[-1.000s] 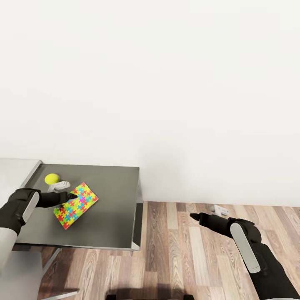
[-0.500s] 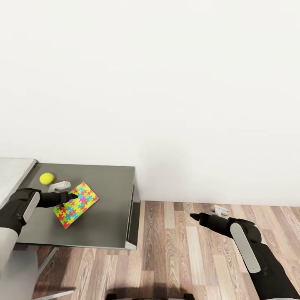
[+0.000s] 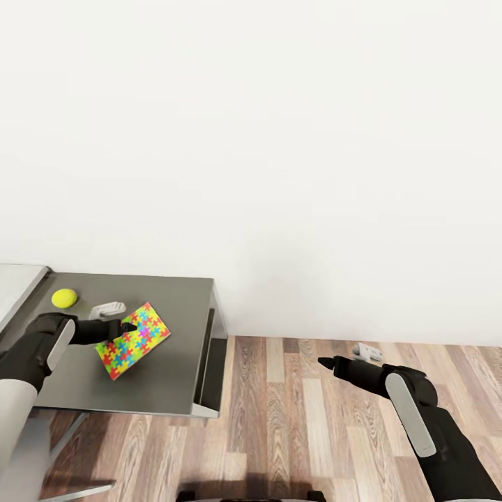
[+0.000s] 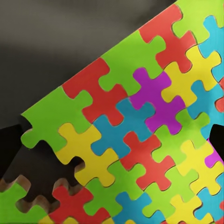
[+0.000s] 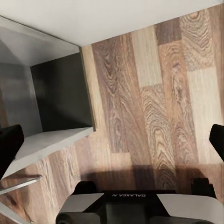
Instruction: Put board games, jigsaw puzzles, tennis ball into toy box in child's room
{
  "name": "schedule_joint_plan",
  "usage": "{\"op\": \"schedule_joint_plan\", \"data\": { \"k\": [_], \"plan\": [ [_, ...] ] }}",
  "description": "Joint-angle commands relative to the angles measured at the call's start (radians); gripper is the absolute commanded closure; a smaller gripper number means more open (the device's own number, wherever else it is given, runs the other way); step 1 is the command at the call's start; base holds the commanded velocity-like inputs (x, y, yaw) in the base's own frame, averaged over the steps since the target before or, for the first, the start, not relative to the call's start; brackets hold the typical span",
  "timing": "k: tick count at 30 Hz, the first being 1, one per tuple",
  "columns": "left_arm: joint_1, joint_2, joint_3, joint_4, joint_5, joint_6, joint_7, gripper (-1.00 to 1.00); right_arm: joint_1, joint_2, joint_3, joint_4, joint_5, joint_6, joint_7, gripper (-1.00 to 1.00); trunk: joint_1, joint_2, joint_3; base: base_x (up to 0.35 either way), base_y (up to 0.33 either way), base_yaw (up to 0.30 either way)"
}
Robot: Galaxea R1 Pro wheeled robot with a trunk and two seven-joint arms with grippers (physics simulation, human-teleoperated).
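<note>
Jigsaw puzzle [image 3: 134, 339] was pinched at its edge in your left tool [image 3: 126, 326], just above the dark end of the worktop [image 3: 174, 376].

You were mid-carry: the sheet hung tilted from the wide-open fingers, the tennis ball [image 3: 64, 298] lay beyond the tool and a small grey object [image 3: 107, 309] just beside it. Your right tool [image 3: 325, 362] hovered over the wooden floor [image 3: 300, 432], fingers spread, empty. Next, I judge, you needed to find the toy box and keep the thin sheet level.

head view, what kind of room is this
Probably a child's room or playroom: a bright jigsaw puzzle is held in your left tool and a tennis ball lies on a dark grey desk, with wood flooring.
</note>
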Motion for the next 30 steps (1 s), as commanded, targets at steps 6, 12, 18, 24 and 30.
{"op": "schedule_joint_plan", "data": {
  "k": [6, 12, 18, 24, 30],
  "plan": [
    [0.001, -0.006, -0.001, 0.022, 0.006, 0.01, -0.003, -1.0, -0.001, 0.0, 0.0, -0.001, -0.006, 0.005, -0.004, -1.0, 0.001, -0.001, -0.002, -0.008, -0.196, 0.0],
    [0.001, -0.007, -0.001, 0.022, 0.006, 0.01, -0.002, -1.0, 0.0, 0.0, 0.0, -0.001, -0.006, 0.005, -0.004, -1.0, 0.001, -0.001, -0.002, -0.023, -0.103, 0.0],
    [0.001, -0.007, -0.001, 0.022, 0.006, 0.01, -0.002, -1.0, -0.001, 0.0, 0.0, -0.001, -0.006, 0.004, -0.005, -1.0, 0.001, -0.001, -0.002, -0.053, -0.117, 0.0],
    [0.001, -0.008, -0.001, 0.022, 0.006, 0.009, -0.003, -1.0, -0.001, 0.001, 0.0, -0.001, -0.006, 0.002, -0.005, -1.0, 0.001, -0.001, -0.002, -0.032, -0.143, 0.0],
    [0.001, -0.008, -0.001, 0.022, 0.006, 0.01, -0.002, -1.0, 0.0, 0.001, 0.0, -0.001, -0.006, 0.001, -0.005, -1.0, 0.001, -0.001, -0.002, -0.01, -0.097, 0.0]
  ]
}}
